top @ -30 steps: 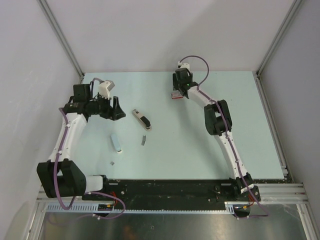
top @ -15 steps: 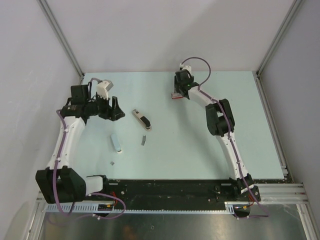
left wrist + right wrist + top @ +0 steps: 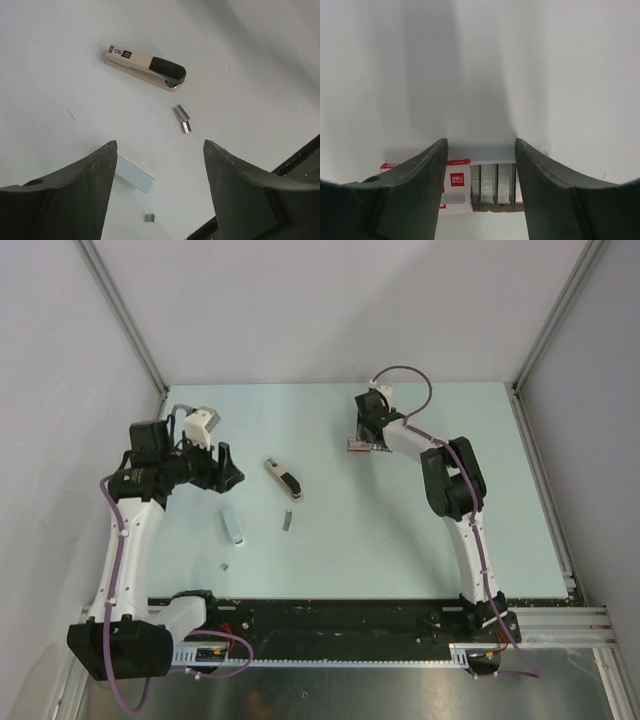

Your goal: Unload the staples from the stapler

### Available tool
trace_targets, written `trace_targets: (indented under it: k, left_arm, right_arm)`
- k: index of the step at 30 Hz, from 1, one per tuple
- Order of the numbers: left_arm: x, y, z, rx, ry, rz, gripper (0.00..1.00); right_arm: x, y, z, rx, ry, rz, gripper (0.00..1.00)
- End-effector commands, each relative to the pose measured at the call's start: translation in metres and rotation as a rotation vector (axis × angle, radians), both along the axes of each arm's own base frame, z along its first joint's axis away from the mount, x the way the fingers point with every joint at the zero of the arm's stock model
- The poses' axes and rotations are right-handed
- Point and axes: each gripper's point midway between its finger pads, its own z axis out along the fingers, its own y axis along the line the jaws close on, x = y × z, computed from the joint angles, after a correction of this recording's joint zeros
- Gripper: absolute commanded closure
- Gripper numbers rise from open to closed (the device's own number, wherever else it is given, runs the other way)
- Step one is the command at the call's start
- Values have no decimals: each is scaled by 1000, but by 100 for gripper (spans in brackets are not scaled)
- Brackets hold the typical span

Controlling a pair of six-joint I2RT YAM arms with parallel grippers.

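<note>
The beige and black stapler (image 3: 285, 480) lies on the table left of centre and shows in the left wrist view (image 3: 145, 67). A strip of staples (image 3: 288, 521) lies just in front of it (image 3: 182, 118). A tiny staple piece (image 3: 224, 565) lies nearer the front (image 3: 149, 217). My left gripper (image 3: 230, 468) is open and empty, left of the stapler (image 3: 159, 150). My right gripper (image 3: 362, 437) is closing over an opened white and red staple box (image 3: 356, 446) at the back, with rows of staples (image 3: 497, 184) between the fingers.
A pale blue flat bar (image 3: 233, 526) lies between the stapler and the tiny staple piece, seen in the left wrist view (image 3: 134, 173). Grey walls close the table at the back and both sides. A black rail (image 3: 350, 618) runs along the near edge.
The left arm has drawn back to the left, its gripper still open. The right arm has swung a little to the right and toward the front, keeping over the staple box.
</note>
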Motion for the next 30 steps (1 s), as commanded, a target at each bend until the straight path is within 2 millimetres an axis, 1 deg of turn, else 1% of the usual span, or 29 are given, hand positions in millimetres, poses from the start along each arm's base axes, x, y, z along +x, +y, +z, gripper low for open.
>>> trace_targets:
  k: [1,4,9,12,14,19,23,25,28,30]
  left_arm:
    - [-14,5,1,30,-8,13,25]
    - [-17,7,-3,48,-7,12,25]
    - [-19,16,-16,113,3,25,25]
    - [-21,20,-20,140,-1,27,25]
    - [-22,22,-22,153,-6,28,25]
    - [-25,23,-24,168,-14,23,25]
    - [-27,24,-29,176,-9,17,25]
    - [-28,23,-31,179,-6,11,25]
    - [-28,23,-33,183,-3,1,25]
    - [-27,23,-35,185,4,0,25]
  right_arm:
    - [-52,1,-17,-46,138,-12,40]
    - [-80,3,-19,-49,179,-20,42]
    - [-137,2,-26,-49,251,-37,43]
    - [-170,4,-29,-40,292,-45,44]
    - [-191,10,-29,-33,309,-39,44]
    - [-233,28,-20,0,318,-36,45]
    - [-263,37,-12,11,306,-49,44]
    - [-275,39,-7,21,295,-57,44]
    - [-286,42,2,39,272,-67,44]
    - [-287,45,11,54,251,-62,44]
